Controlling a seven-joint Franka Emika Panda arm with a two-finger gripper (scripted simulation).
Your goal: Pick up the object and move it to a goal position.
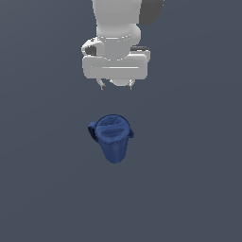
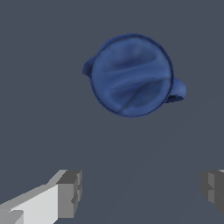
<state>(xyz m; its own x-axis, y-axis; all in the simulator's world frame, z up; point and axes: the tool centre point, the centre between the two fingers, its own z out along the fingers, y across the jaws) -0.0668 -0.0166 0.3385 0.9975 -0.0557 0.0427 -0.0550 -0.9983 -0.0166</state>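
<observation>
The object, a dark blue lidded pitcher (image 1: 112, 137), stands upright on the grey floor in the middle of the exterior view. It has a round rim, a narrower base and one side handle, with a spout on the opposite side. My gripper (image 1: 116, 86) hangs above and behind it, open and empty, with only the fingertips (image 1: 101, 86) showing under the white hand. In the wrist view I look down on the pitcher's round top (image 2: 131, 75). My gripper (image 2: 141, 191) holds its two fingers (image 2: 70, 192) wide apart and off to one side of the pitcher, not around it.
Plain grey floor (image 1: 189, 189) lies all around the pitcher. The white arm and hand (image 1: 116, 47) fill the upper middle of the exterior view. No other objects or goal marker show.
</observation>
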